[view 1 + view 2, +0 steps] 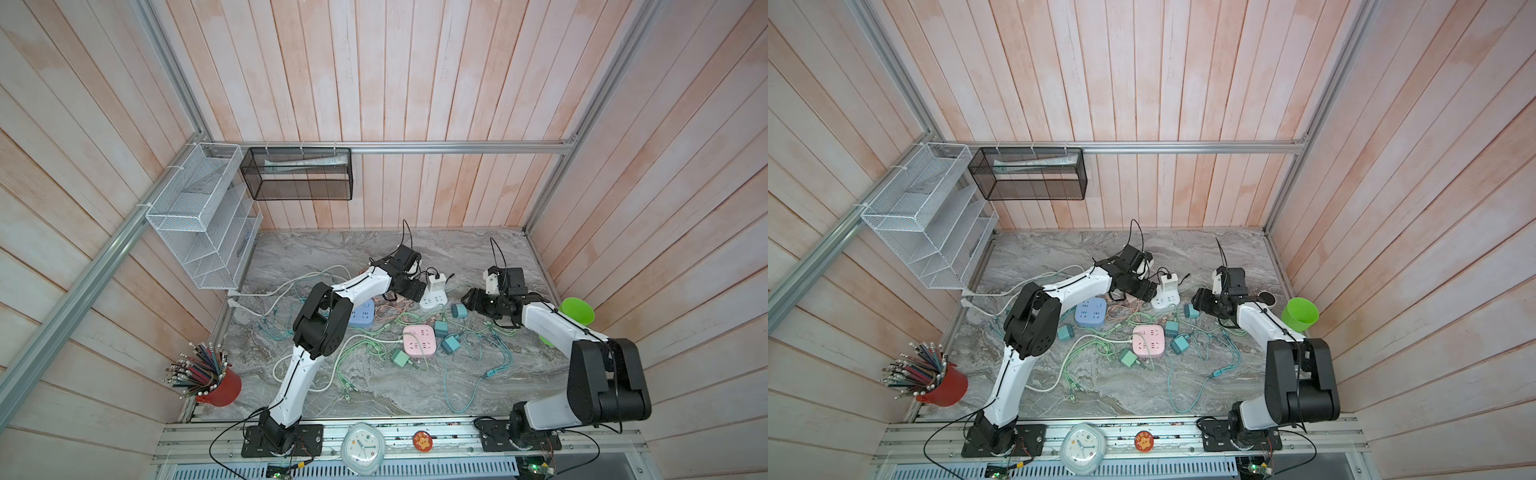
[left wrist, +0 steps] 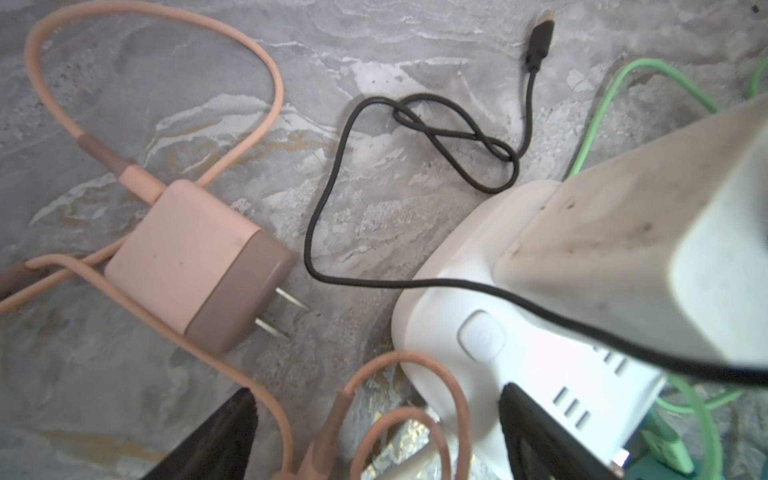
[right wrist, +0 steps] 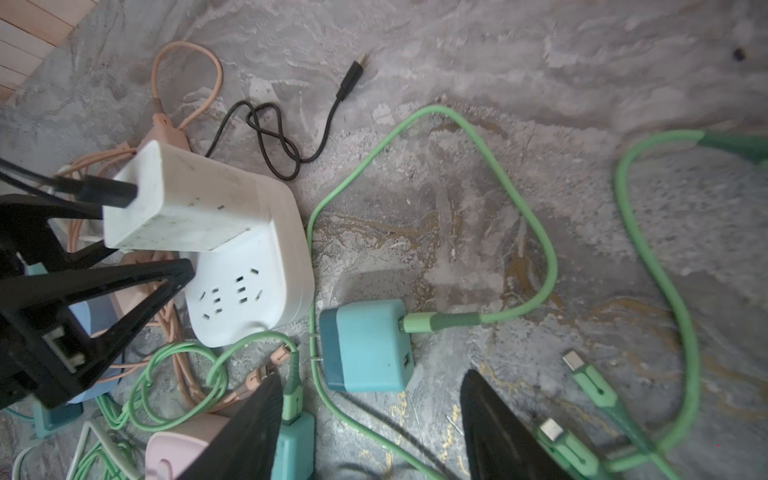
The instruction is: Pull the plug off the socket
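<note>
A white socket (image 1: 433, 300) (image 1: 1165, 300) lies mid-table, and a white plug (image 1: 437, 284) (image 1: 1169, 284) with a black cable stands plugged into it. My left gripper (image 1: 415, 291) (image 2: 376, 395) is open at the socket's (image 2: 457, 332) left edge. One finger (image 2: 523, 419) lies over the socket's face below the plug (image 2: 623, 257). Pink cable loops and the socket's left edge sit between the jaws. My right gripper (image 1: 469, 301) (image 3: 372, 376) is open, to the right of the socket (image 3: 257, 282). It hovers above a teal plug (image 3: 365, 345) lying loose on the table.
A pink plug (image 2: 195, 257) lies loose left of the socket. A blue socket (image 1: 361, 313), a pink socket (image 1: 419, 341), more teal plugs and tangled green cables (image 3: 519, 216) cover the middle. A green cup (image 1: 575, 311) stands right, a red pencil cup (image 1: 220, 386) front left.
</note>
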Robot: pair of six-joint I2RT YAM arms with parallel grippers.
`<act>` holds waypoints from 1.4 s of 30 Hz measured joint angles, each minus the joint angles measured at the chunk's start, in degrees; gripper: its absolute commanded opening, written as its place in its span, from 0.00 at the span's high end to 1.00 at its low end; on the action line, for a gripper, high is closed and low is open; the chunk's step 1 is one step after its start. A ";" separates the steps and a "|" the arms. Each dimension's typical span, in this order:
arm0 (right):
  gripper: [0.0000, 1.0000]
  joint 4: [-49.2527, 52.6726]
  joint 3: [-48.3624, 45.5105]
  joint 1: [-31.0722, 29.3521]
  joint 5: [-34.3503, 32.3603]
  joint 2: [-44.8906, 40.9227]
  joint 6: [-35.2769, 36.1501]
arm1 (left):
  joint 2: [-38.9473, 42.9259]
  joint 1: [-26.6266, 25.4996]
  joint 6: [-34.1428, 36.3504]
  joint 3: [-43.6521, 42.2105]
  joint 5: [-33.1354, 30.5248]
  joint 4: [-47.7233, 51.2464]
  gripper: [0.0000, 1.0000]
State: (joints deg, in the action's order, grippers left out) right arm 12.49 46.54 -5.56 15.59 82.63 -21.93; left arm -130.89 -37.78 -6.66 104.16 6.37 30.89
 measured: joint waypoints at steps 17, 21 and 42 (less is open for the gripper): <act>0.23 -5.49 6.47 -16.44 -13.42 6.51 7.02 | 2.45 0.02 0.20 -3.69 -0.83 0.76 0.06; 0.22 -7.65 8.39 -17.59 -14.45 10.12 8.11 | 2.45 0.02 0.17 -3.69 -0.83 0.81 0.06; 0.36 -14.25 11.72 -18.36 -17.22 18.99 13.22 | 0.81 0.02 0.22 -0.11 -0.81 4.37 0.06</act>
State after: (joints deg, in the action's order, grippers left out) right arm -1.76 58.26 -23.92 -1.63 101.62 -8.71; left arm -130.08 -37.76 -6.44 104.05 5.56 35.27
